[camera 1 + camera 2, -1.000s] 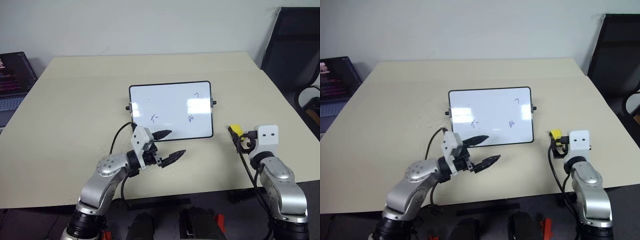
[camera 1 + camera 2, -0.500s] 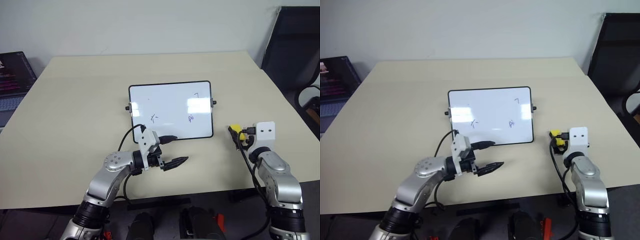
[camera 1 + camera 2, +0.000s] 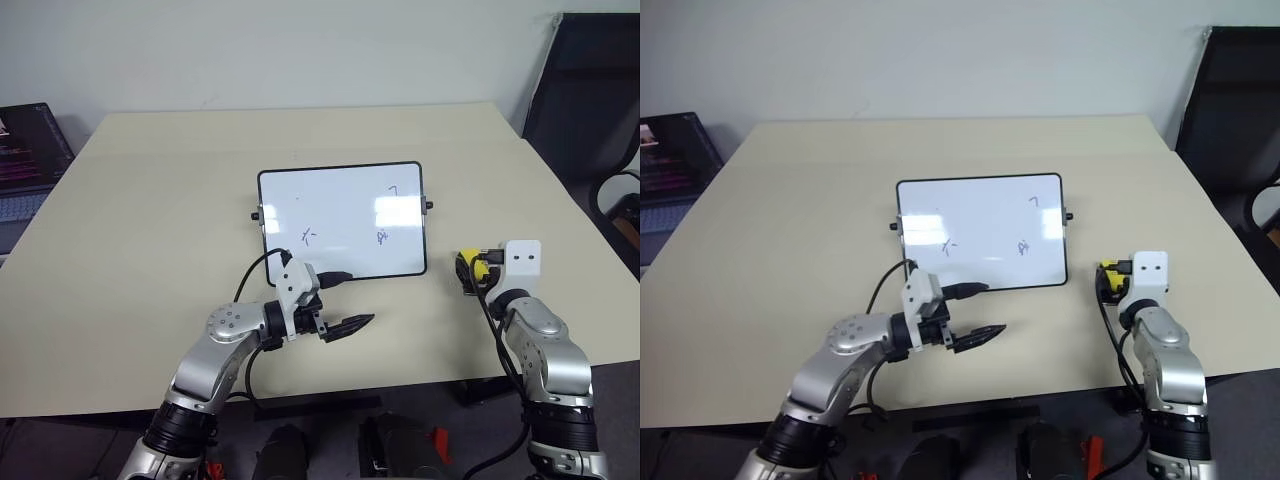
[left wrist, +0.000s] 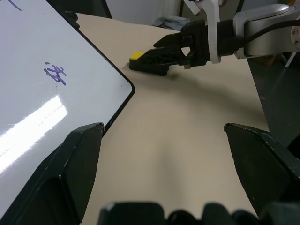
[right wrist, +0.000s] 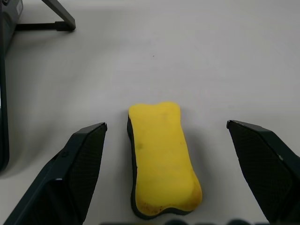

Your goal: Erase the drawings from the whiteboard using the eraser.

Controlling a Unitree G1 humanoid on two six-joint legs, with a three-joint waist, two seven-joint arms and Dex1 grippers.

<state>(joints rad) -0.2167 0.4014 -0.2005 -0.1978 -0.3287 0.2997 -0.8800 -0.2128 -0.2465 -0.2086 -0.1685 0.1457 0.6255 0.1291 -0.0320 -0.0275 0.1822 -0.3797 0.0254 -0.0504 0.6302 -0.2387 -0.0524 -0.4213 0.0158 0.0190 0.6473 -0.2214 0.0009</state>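
Desk point(image 3: 150, 200) first: we see a big pale cream desk with a small shiny white whiteboard point(image 3: 340, 215) propped up on its stand near its middle. The board has a thin black frame, round corners and a little black knob on each short side.

On the board we can spot three tiny dark drawings. One is a little hook point(image 3: 393, 189) near the far right corner. One is like a small x point(image 3: 309, 236) closer to the left. One is a squiggle point(image 3: 381, 237) near the right edge.

The small bright yellow eraser point(image 5: 161, 157) with a dark underside lies flat on the desk, to the right of the board and apart from it. Our right claw point(image 5: 166, 187) has its two black fingers spread wide, one on each side of the eraser. The fingers are not touching it, and there is bare desk on both sides.

Our left claw point(image 3: 340, 301) hangs just above the desk, near the front edge of the board. It points to the right, and its two black fingers are spread apart with nothing between them. One fingertip point(image 3: 340, 277) sits over the black frame of the board.

A dark laptop point(image 3: 25, 150) sits off the left side of the desk, and a black chair point(image 3: 590, 100) stands at the right.
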